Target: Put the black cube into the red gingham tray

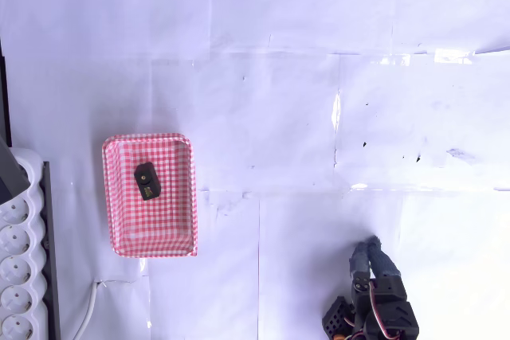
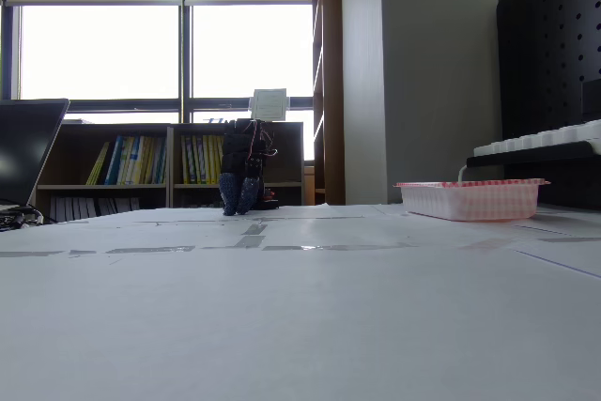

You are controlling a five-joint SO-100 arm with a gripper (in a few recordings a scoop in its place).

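In the overhead view a white power strip [image 1: 17, 276] with round sockets runs down the lower left edge of the frame, a dark bar just beside it and a white cable [image 1: 90, 308] curling off near the bottom; to its right, in the left-centre of the frame, lies the red gingham tray [image 1: 119, 197], long side up and down the picture; the black cube [image 1: 146, 180] rests inside it, in the upper half, a small yellowish mark on its face, apart from the rim on every side. The bench [image 1: 303, 77] is covered in white paper sheets — their seams and strips of glossy tape cross the middle of the frame, with a few small dark specks at right of centre. At the lower right the arm folds in from the bottom edge; the pincer [image 1: 369, 245] points up the picture, well apart from the tray, nothing between its bluish fingers, which look drawn together, though I cannot tell for sure.

In the fixed view, low over the paper, a dark laptop screen [image 2: 28, 147] stands at the far left; behind, bright windows [image 2: 99, 49] over a bookshelf [image 2: 141, 161] of yellow and green spines; the arm stands at centre, its pincer [image 2: 238, 200] tipped down to the surface; a grey pillar [image 2: 441, 72] rises right of centre; then the tray [image 2: 470, 200] seen side-on, and a black pegboard [image 2: 549, 44] at the far right.
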